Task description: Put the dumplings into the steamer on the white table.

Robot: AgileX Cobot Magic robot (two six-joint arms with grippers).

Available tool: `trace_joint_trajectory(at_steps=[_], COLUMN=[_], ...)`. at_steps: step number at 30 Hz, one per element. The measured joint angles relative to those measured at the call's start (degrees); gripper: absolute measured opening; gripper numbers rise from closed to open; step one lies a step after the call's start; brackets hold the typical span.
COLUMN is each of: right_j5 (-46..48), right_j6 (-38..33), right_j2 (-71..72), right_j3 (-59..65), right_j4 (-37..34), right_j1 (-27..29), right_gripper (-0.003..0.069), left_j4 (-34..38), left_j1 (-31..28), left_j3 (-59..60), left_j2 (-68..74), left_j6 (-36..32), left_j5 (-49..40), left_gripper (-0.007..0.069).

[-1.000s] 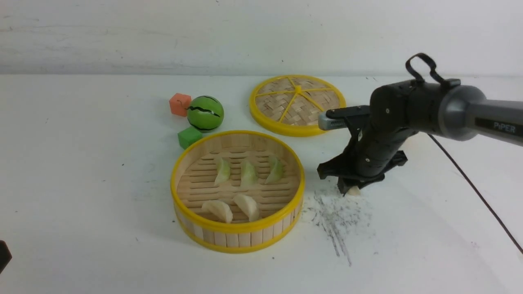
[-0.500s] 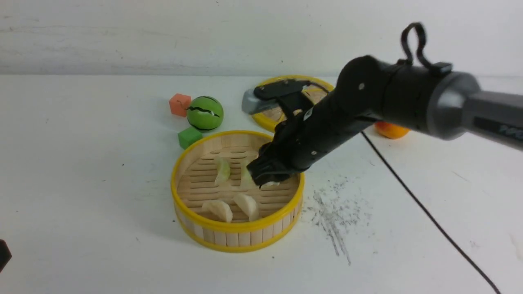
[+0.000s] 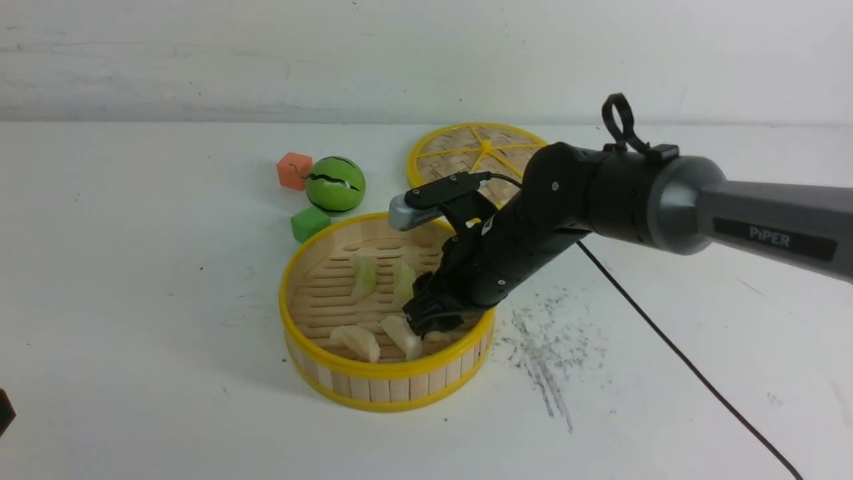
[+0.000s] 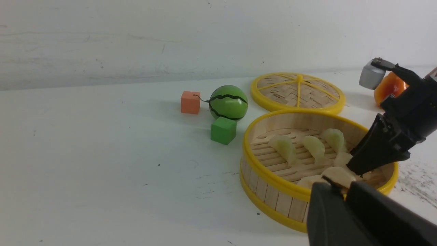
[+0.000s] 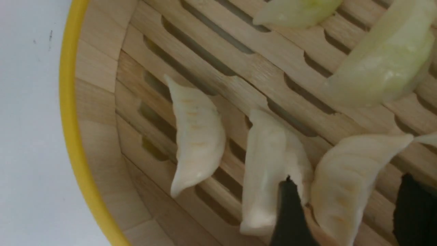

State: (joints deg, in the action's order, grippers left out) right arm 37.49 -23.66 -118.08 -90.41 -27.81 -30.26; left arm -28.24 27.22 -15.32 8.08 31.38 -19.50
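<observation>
The right gripper (image 3: 432, 325) hangs low inside the steamer (image 3: 388, 308), which sits near the middle of the white table (image 3: 133, 280), toward its front edge. In the right wrist view the two dark fingers (image 5: 290, 218) stand spread on either side of a third cream dumpling (image 5: 344, 181); that dumpling lies on the slats beside two other cream ones (image 5: 196, 135), and whether either pad touches it cannot be told. Three pale green dumplings (image 4: 309, 145) line the row behind them, so all six appear to be in the basket. The dumpling between the fingers runs its long axis across the slats, roughly parallel to its two cream neighbours, one tip toward the green row and the other toward the steamer's near wall. The step in hand looks like the release of the last piece. It would be done well by keeping the fingers spread and drawing them straight up, clear of the yellow rim, without sliding sideways into the neighbouring dumpling just beside one finger. The left gripper (image 4: 344, 205) waits near the table's front left corner; its fingers sit pressed nearly together on nothing. The woven lid (image 3: 476, 163) lies behind the steamer, toward the table's back edge.
</observation>
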Motion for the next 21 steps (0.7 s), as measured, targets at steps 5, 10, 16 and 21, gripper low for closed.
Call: trace_joint_trajectory(at_steps=[5, 10, 16, 21], right_j5=[4.25, 8.27, 16.12, 17.55], right_j6=[2.98, 4.87, 4.93, 5.16], right_j2=[7.62, 19.86, 36.43, 51.89], right_j3=[0.00, -0.17, 0.11, 9.10], right_j4=[2.03, 6.48, 12.30, 14.40], right_j1=[2.20, 6.56, 11.86, 15.22], right_gripper=[0.0375, 0.0192, -0.0015, -0.0019], left_j4=[-0.10, -0.13, -0.13, -0.13], left_j1=[0.00, 0.00, 0.00, 0.00], left_j3=[0.00, 0.00, 0.00, 0.00], left_j2=[0.00, 0.00, 0.00, 0.00], left_j6=[0.00, 0.00, 0.00, 0.00], left_j5=[-0.12, -0.12, -0.12, -0.12], left_gripper=[0.0079, 0.0088, 0.0092, 0.0092])
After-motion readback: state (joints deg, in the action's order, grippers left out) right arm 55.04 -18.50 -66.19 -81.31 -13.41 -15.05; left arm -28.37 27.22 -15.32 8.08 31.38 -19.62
